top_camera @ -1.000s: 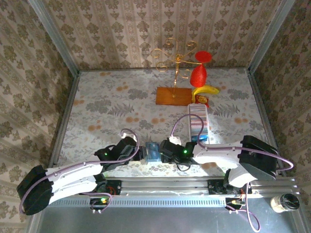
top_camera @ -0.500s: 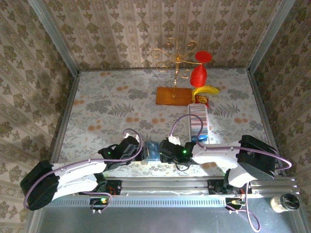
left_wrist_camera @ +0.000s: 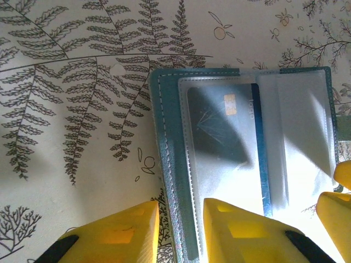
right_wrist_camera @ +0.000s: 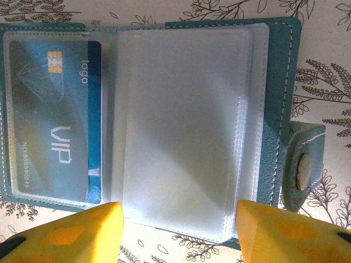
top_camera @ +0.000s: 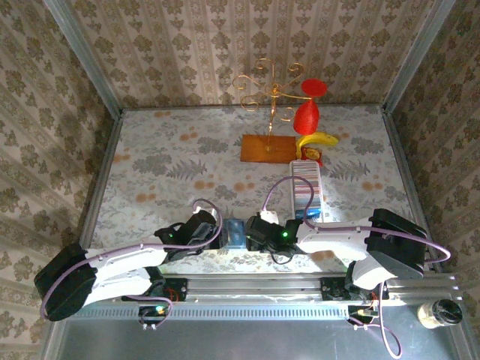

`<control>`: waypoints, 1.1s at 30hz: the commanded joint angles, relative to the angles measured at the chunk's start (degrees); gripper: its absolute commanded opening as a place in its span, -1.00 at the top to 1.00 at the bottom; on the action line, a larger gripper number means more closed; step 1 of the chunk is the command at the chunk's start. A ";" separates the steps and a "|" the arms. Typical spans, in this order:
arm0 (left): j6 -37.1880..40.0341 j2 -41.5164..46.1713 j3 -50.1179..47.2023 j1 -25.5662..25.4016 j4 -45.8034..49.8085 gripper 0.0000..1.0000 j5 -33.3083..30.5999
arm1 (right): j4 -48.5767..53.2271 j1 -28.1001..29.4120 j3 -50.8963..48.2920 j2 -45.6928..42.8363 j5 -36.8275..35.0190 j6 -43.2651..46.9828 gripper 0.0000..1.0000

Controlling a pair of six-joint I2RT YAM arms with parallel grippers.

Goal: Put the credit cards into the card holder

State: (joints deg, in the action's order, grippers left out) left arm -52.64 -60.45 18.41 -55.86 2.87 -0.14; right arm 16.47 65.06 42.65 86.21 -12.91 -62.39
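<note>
Card holder (right_wrist_camera: 277,82) lies open at the overhead frame's bottom centre, a blue credit card (right_wrist_camera: 52,109) sleeved in its left half, right gripper (right_wrist_camera: 178,233) spread wide around the clear sleeves (right_wrist_camera: 184,126), left gripper (left_wrist_camera: 181,235) narrowly gapped astride its left edge, whether pinching I cannot tell.

Your teal card holder (top_camera: 235,233) lies open flat like a book, inner side up, with its clasp tab (right_wrist_camera: 301,164) sticking out past the right cover. A blue credit card (right_wrist_camera: 52,109) marked VIP sits face up in the left clear sleeve. The right-hand sleeves (right_wrist_camera: 186,126) are stacked and frosted pale. More pale cards (top_camera: 304,191) stand in a row, close together, farther back to the right.
</note>
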 commanded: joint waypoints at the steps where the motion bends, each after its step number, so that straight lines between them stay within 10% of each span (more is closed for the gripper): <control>1: 0.96 -0.71 0.68 -0.16 -1.03 0.49 0.37 | -0.83 -0.19 1.20 -0.31 -0.17 -1.20 -0.13; 33: 0.11 -3.81 -0.49 -0.65 -4.06 0.99 1.11 | -4.47 -0.11 3.40 6.98 2.30 -2.68 -0.15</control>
State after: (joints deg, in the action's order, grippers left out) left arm -52.66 -63.37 18.41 -55.92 0.27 0.30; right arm 13.85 65.08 45.78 90.89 -11.81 -63.29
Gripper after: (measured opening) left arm 0.053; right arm 0.576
